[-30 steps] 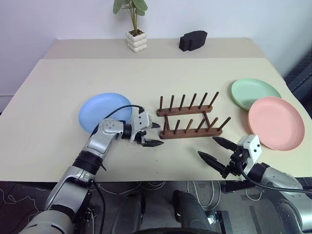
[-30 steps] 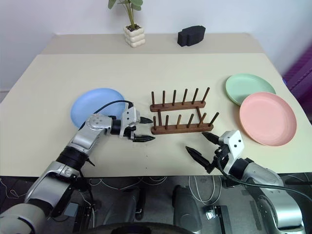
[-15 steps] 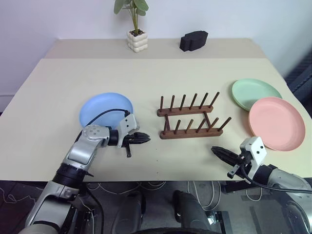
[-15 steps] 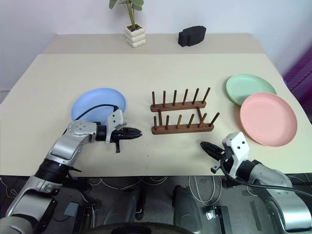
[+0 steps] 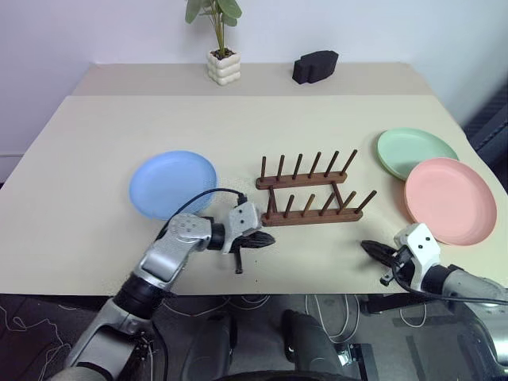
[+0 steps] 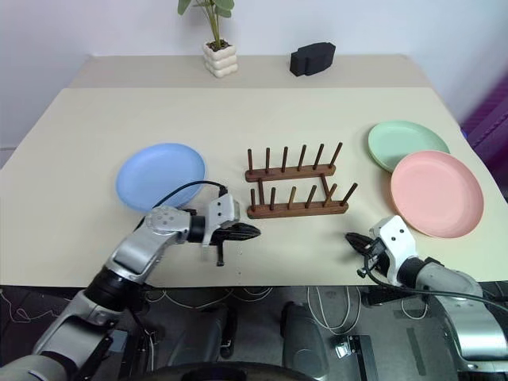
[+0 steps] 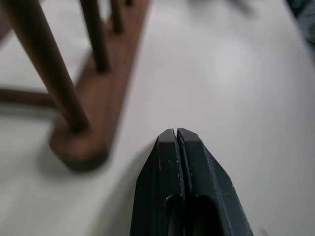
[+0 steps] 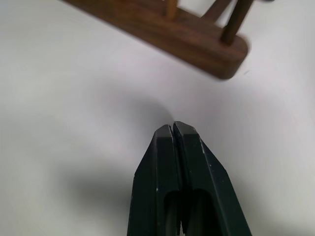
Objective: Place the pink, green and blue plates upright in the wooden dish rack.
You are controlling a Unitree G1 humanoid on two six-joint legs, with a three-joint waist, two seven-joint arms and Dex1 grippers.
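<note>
The wooden dish rack (image 5: 309, 194) stands empty at the table's middle, two rails with upright pegs. The blue plate (image 5: 173, 183) lies flat to its left. The green plate (image 5: 415, 151) lies flat at the right, with the pink plate (image 5: 449, 200) overlapping its near edge. My left gripper (image 5: 268, 238) is shut and empty, just off the near left end of the rack (image 7: 83, 132). My right gripper (image 5: 367, 247) is shut and empty near the table's front edge, short of the rack's right end (image 8: 216, 54) and left of the pink plate.
A potted plant (image 5: 220, 55) and a black object (image 5: 314, 66) stand on the raised strip at the back of the beige table (image 5: 159, 119).
Both grippers have shut. The left one swung back and then right along the table to the rack's near left end. The right one moved right and down toward the pink plate.
</note>
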